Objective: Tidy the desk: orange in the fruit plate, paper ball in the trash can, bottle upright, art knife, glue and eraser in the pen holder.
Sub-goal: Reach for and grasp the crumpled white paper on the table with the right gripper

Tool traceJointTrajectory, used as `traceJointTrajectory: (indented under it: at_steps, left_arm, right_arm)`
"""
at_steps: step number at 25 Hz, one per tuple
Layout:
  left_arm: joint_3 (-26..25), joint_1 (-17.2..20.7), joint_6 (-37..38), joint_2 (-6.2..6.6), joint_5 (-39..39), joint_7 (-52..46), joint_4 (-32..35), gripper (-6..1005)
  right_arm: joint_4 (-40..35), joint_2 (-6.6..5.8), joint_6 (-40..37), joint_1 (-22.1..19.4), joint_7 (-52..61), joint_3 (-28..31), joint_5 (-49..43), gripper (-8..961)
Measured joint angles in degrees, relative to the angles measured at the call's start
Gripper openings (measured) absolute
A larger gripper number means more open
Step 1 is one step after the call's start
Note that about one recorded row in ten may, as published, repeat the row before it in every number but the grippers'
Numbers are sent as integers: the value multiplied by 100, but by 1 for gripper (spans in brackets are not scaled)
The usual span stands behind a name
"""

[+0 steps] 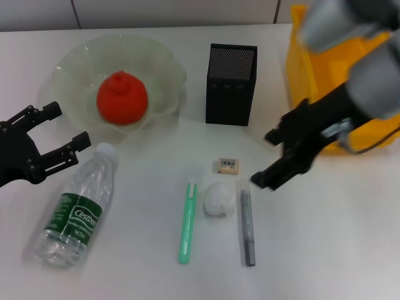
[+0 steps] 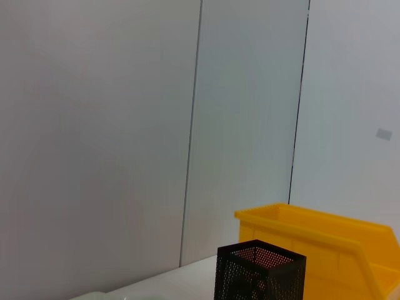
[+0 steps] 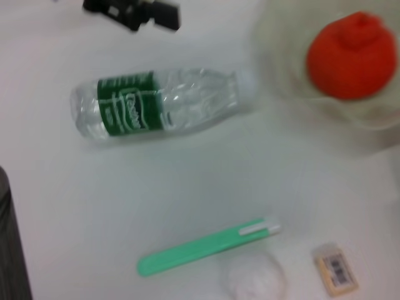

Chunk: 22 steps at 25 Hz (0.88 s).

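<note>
The orange (image 1: 122, 97) (image 3: 352, 56) rests inside the pale green fruit plate (image 1: 164, 65) at the back left. On its side at the front left lies the bottle (image 1: 78, 209) (image 3: 156, 106), cap pointing toward the plate. Left of its cap hovers my left gripper (image 1: 70, 125), open and empty. The eraser (image 1: 228, 165) (image 3: 336, 270), white paper ball (image 1: 219, 199) (image 3: 253, 278), green art knife (image 1: 187, 222) (image 3: 206, 247) and grey glue stick (image 1: 248, 228) lie mid-table. My right gripper (image 1: 261, 159) is open and empty, just right of the eraser. The black pen holder (image 1: 231, 84) (image 2: 259, 272) stands behind them.
The yellow trash can (image 1: 312, 75) (image 2: 325, 244) stands at the back right, partly behind my right arm. A pale wall with panel seams rises behind the table. Bare white tabletop lies at the front right.
</note>
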Motion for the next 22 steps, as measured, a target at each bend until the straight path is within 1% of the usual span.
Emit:
traceJointTrajectory:
  at_steps: [1,3,4,5,9,10,14,16,18,19,20,22]
  left_arm:
    - [0,0,0,0,0,0,0,847]
    - [0,29,0,11,3,-13,-2,847]
    - [-1,39,0,15,4,-19,-1,847]
    - [-1,39,0,15,4,-19,-1,847]
    - [-2,52,0,18,7,-31,2,847]
    - [-2,52,0,18,7,-31,2,847]
    - [-2,37,-12,17,10,-49,-5,847]
    - [-2,37,-23,17,10,-52,-6,847]
    - [-2,37,-54,15,10,-59,-8,847]
    - [-2,38,-67,14,10,-61,-9,847]
    - [-2,39,-80,14,10,-63,-9,847]
    - [-2,41,-96,14,10,-65,-9,847]
  right_arm:
    - [0,0,0,0,0,0,0,835]
    - [278,1,286,80,71,-340,-94,835]
    - [582,3,603,173,134,-675,-221,835]
    - [582,3,603,173,134,-675,-221,835]
    - [1257,20,1255,404,188,-1282,-243,835]
    - [1257,20,1255,404,188,-1282,-243,835]
    - [1697,32,1726,558,257,-1721,-200,834]
    - [1789,33,1814,588,258,-1788,-154,832]
    - [1984,33,1984,658,258,-1905,-32,831]
    - [2198,34,2145,752,257,-2030,39,830]
    - [2198,34,2145,752,257,-2030,39,830]
    - [2442,35,2312,849,265,-2163,49,828]
